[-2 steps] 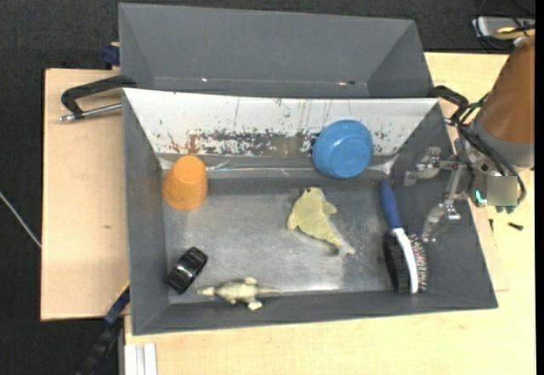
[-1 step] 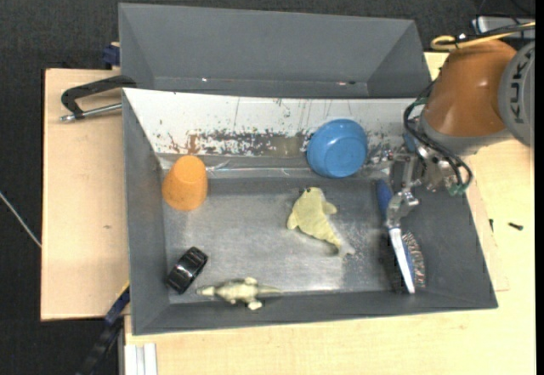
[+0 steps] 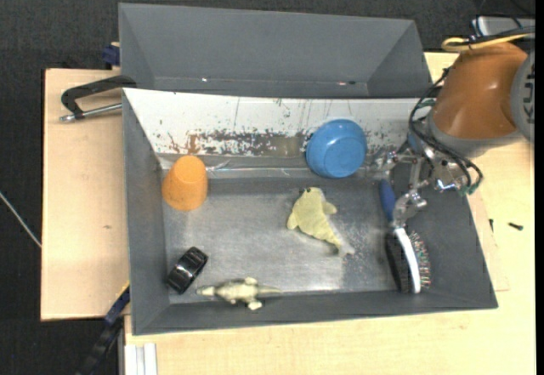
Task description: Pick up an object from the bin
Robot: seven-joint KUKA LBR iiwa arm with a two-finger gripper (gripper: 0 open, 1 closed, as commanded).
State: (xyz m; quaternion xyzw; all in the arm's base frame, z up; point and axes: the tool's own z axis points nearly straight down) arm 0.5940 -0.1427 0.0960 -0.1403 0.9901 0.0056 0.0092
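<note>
The claw (image 3: 414, 188) hangs low inside the bin (image 3: 255, 50) by its right wall, just above the far end of a black-backed brush (image 3: 405, 261) that lies lengthwise toward the front right corner. A slim blue piece (image 3: 386, 195) lies just beside the claw on its left. Whether the claw is released or clenched cannot be told, and nothing can be seen in it. The brush looks light and stiff, with a hard narrow back and yielding bristles along one side. It would be best pinched across the back near its middle, since a grip on the bristles would likely slip. The arm comes in over the right rim, its orange cover (image 3: 476, 97) above the wall and its wrist bent steeply downward. An upturned blue cup (image 3: 336, 149) stands near the back wall.
</note>
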